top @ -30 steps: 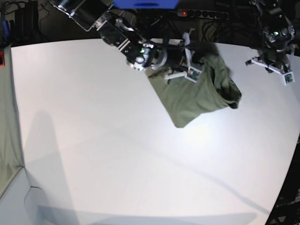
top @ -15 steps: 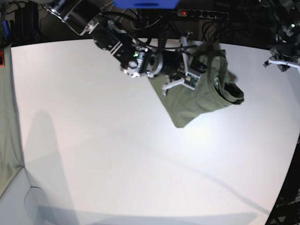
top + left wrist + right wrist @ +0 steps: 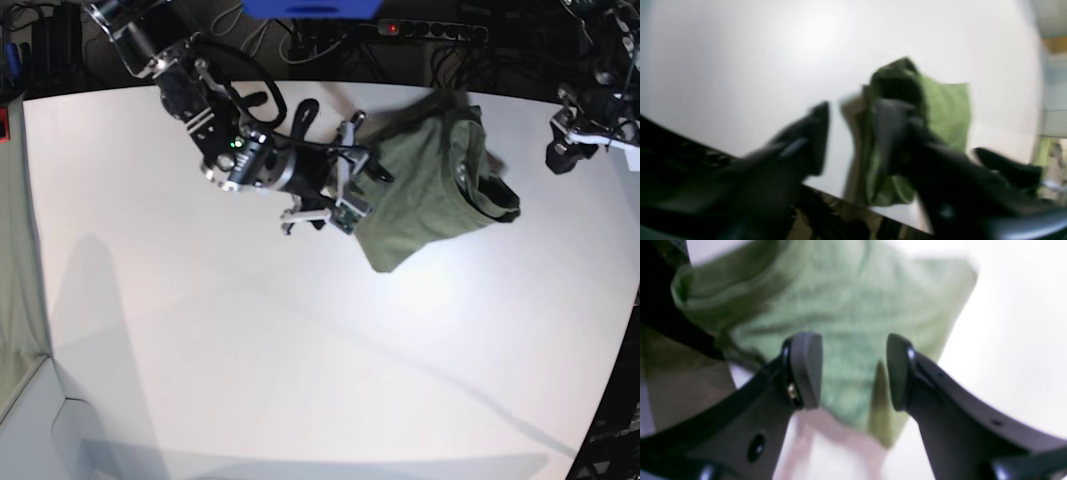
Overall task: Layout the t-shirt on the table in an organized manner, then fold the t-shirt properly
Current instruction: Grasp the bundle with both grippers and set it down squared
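The olive-green t-shirt point(image 3: 425, 185) lies bunched in a rough heap on the far right part of the white table point(image 3: 200, 330), its collar side folded over toward the right. My right gripper point(image 3: 352, 175) hovers just left of the t-shirt's edge, open, with nothing between its fingers. The right wrist view shows the right gripper point(image 3: 853, 373) with its jaws apart and the t-shirt point(image 3: 853, 300) beyond them. My left gripper point(image 3: 585, 135) is near the table's far right rim, apart from the cloth. The blurred left wrist view shows the left gripper point(image 3: 853, 133) open, with the t-shirt point(image 3: 947, 106) behind it.
A black power strip point(image 3: 430, 30) and cables run behind the table's back edge, beside a blue object point(image 3: 310, 8). A green cloth strip point(image 3: 15, 250) hangs at the left edge. The table's curved rim point(image 3: 625, 330) falls away on the right.
My right gripper opened, let go of the t-shirt and drew back to the left. The left gripper also opened near the right rim. The shirt settled lower.
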